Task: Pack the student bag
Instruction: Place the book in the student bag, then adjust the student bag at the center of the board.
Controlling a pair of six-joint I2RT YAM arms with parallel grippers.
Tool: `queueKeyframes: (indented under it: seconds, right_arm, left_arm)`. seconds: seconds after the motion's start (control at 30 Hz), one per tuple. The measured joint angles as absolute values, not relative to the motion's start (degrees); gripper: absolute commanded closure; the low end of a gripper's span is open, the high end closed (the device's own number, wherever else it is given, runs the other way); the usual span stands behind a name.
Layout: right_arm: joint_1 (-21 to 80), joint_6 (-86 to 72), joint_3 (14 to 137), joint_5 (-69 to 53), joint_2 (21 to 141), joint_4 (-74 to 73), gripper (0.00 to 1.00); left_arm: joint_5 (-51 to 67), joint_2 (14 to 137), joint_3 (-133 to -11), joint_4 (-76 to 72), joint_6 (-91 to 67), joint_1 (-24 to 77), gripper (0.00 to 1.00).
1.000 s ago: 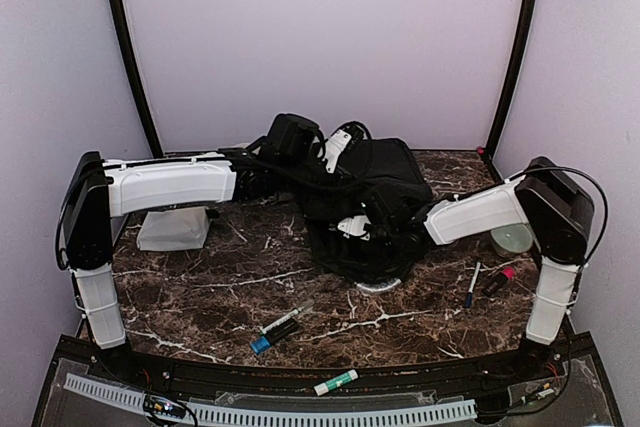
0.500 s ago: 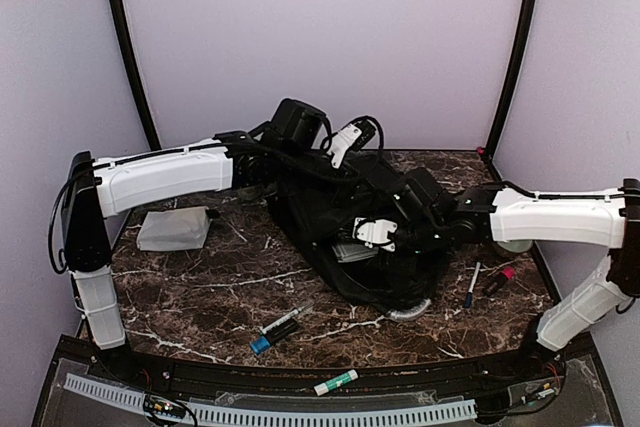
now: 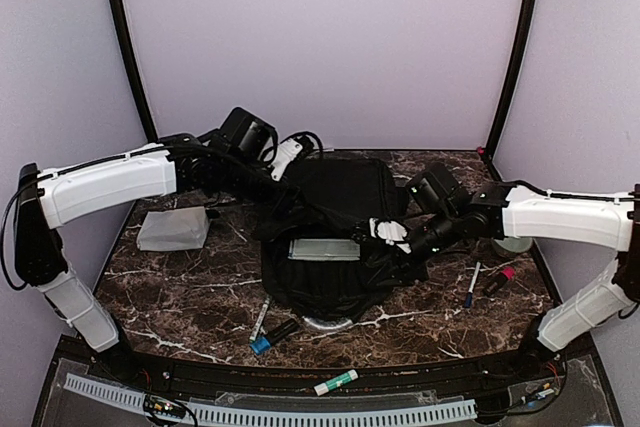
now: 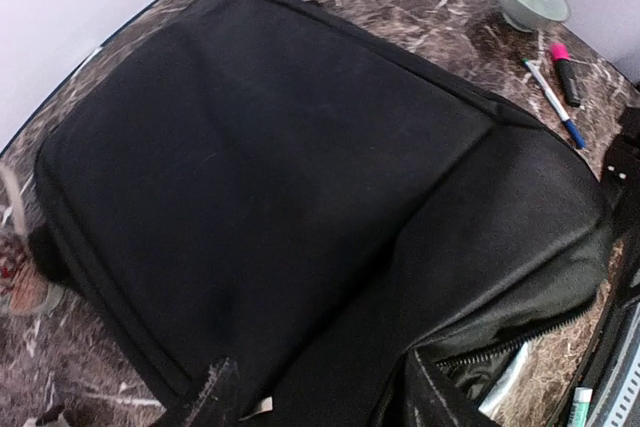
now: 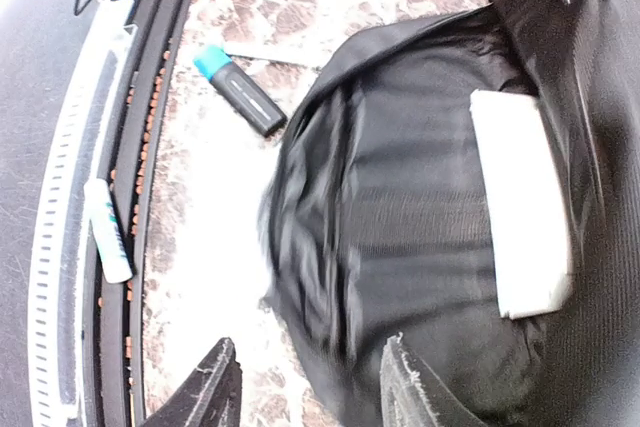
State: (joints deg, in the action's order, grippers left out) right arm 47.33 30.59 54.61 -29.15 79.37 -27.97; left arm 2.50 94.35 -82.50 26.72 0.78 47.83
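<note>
The student bag (image 3: 335, 192) lies flat at the table's centre, its mouth gaping toward 6 o'clock. 1 pale flat slab (image 3: 323, 249) rests in the opening, so we judge packing barely begun. Only the right pincer stands spread and pinches nothing: the left gripper (image 4: 320, 402) holds up the upper edge of the bag's mouth, the right gripper (image 5: 305, 392) hovers over its lining. Outside the bag we see a grey pouch (image 3: 172, 229) at 9 o'clock, a bowl (image 3: 515, 240) at 3, a blue-capped marker (image 3: 272, 335) at 6, and a pink highlighter (image 3: 500, 279) and blue pen (image 3: 470, 287) at 4. The slumped fabric around the mouth may hinder loading.
</note>
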Motion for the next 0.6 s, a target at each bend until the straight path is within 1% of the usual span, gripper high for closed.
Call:
queueKeyframes:
  seconds: [0.1,0.23,0.4,0.6]
  right_arm:
    - [47.3,30.3,54.6,-30.0,79.7,-27.7,0.56]
    - [47.2,29.6,54.6,-28.9,80.4,-26.5,0.57]
    - [46.9,29.0,54.3,-27.2,80.8,-25.2,0.56]
    - [44.8,27.5,54.0,-25.2,80.8,-23.7,0.57]
  left_arm:
    - [0.6,90.4,-78.4,27.6,-0.7,44.8,0.42]
    - [2.7,88.4,-75.2,28.4,-1.6,42.3,0.46]
    - [8.6,90.9,-74.6,28.7,-2.5,41.7,0.54]
    - [14.0,95.1,-74.0,24.7,-3.1,41.7,0.62]
